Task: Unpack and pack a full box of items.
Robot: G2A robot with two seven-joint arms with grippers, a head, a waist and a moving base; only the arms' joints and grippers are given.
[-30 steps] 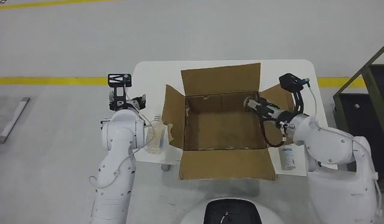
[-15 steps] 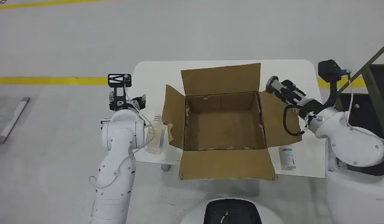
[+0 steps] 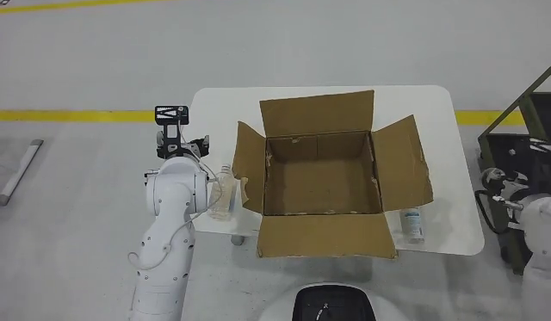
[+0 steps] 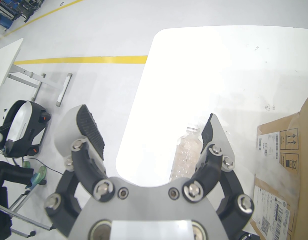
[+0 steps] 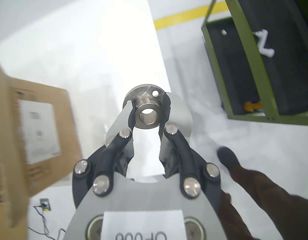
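An open cardboard box (image 3: pixel 323 179) stands in the middle of the white table (image 3: pixel 443 140), its inside bare. A clear plastic bottle (image 3: pixel 222 192) lies on the table just left of the box. My left gripper (image 4: pixel 151 128) hangs open above the table's left edge, with the bottle (image 4: pixel 185 156) beside one finger and untouched. My right gripper (image 5: pixel 147 116) is shut on a metal flanged bushing (image 5: pixel 146 111). It is held off the table's right edge (image 3: pixel 498 183), beside a green rack. A small labelled bottle (image 3: pixel 412 225) lies right of the box.
The green metal rack (image 5: pixel 256 71) with black shelves stands close to the right gripper and holds an orange item (image 5: pixel 252 105) and a white piece (image 5: pixel 263 43). A person's shoe (image 5: pixel 226 156) is on the floor below the right gripper.
The right arm has come out of the box with the metal bushing and swung right, past the table's edge towards the rack. The left arm has not moved.
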